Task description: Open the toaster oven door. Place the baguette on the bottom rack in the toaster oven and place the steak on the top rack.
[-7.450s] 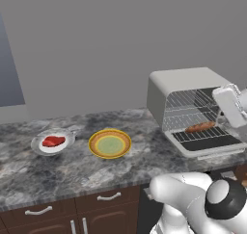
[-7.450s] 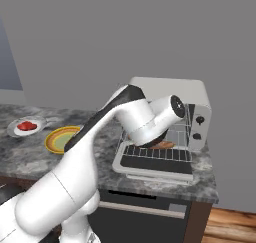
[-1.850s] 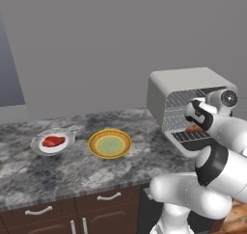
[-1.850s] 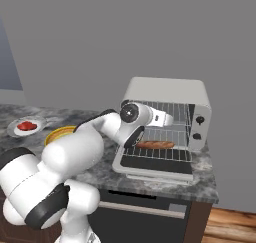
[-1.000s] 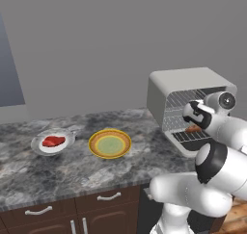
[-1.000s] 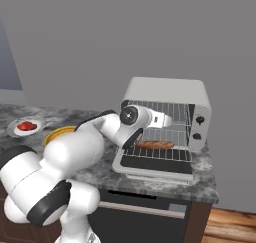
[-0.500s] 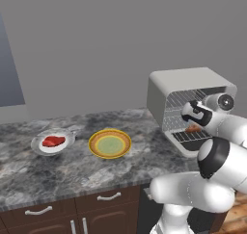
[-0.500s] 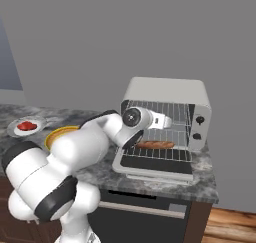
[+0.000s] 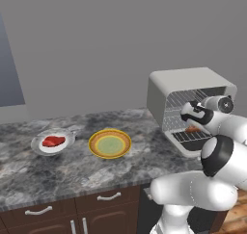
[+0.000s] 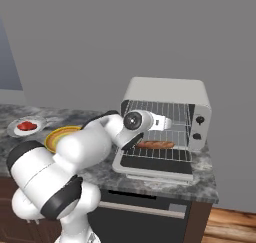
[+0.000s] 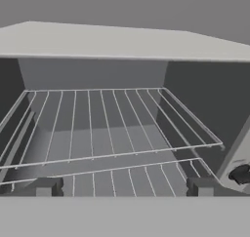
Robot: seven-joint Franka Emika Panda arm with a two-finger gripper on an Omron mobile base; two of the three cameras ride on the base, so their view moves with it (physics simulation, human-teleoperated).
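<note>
A plain grey wall backs a speckled grey stone tabletop (image 9: pixel 96 173) set over dark wooden cabinet fronts with pale handles. At the right of the left base view stands the boxy light-grey toaster oven (image 9: pixel 188 84) with rounded corners; its wide door with the dark glass window (image 10: pixel 155 168) lies folded down flat in front of the cavity, seen at the centre of the right base view. Two black knobs (image 10: pixel 199 128) sit on the oven's right side.

The small slender golden-brown baguette (image 10: pixel 155 144) lies on the lower silver wire rack (image 10: pixel 165 152), inside the oven. The higher silver wire rack (image 11: pixel 105 121) spans the middle of the hand view, bare, under the oven's pale roof.

The white arm reaches into the oven mouth, its jaws (image 10: pixel 167 123) level with the upper shelf. In the hand view the two dark finger tips (image 11: pixel 44 186) stand apart at the bottom corners with nothing between them, so the jaws are open.

Far over at the left of the left base view, the bright red raw steak (image 9: pixel 53 141) rests on a round white plate (image 9: pixel 41 148). Just beside it sits a yellow-rimmed green plate (image 9: pixel 110 144), well apart from the oven.
</note>
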